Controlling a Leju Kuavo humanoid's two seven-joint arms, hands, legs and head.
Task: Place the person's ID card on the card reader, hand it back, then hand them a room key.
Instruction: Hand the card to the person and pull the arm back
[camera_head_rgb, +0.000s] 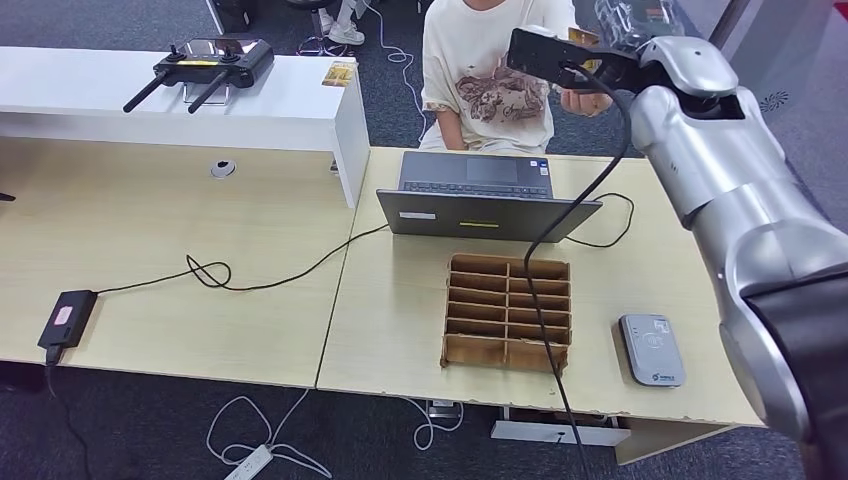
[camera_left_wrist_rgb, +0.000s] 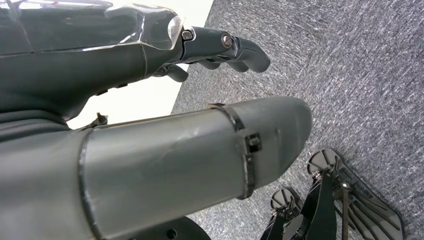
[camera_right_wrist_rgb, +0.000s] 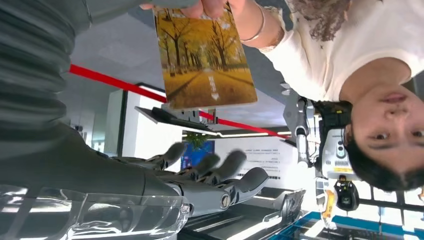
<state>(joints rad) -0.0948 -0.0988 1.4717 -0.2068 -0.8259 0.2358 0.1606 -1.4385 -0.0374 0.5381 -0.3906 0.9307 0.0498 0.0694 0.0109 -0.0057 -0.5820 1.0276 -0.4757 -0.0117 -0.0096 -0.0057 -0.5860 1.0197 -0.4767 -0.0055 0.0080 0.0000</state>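
Note:
A person in a white printed T-shirt (camera_head_rgb: 487, 80) sits behind the desk and holds out a card with a yellow autumn-trees picture (camera_right_wrist_rgb: 205, 55) by one edge; its orange corner (camera_head_rgb: 585, 38) peeks out above my raised hand. My right hand (camera_head_rgb: 560, 55) is up in front of the person, with the card between the thumb and the spread fingers (camera_right_wrist_rgb: 220, 172) and a clear gap to the fingers. The grey card reader (camera_head_rgb: 650, 348) lies on the desk at the near right. My left hand (camera_left_wrist_rgb: 150, 100) hangs beside the desk over carpet, holding nothing.
A cardboard slot organizer (camera_head_rgb: 507, 312) stands mid-desk, and behind it is an open laptop (camera_head_rgb: 480, 195) with cables trailing. A small yellowish card (camera_head_rgb: 338, 73) and a black controller (camera_head_rgb: 212, 62) lie on the white counter (camera_head_rgb: 150, 110). A black device (camera_head_rgb: 68, 315) sits near the left edge.

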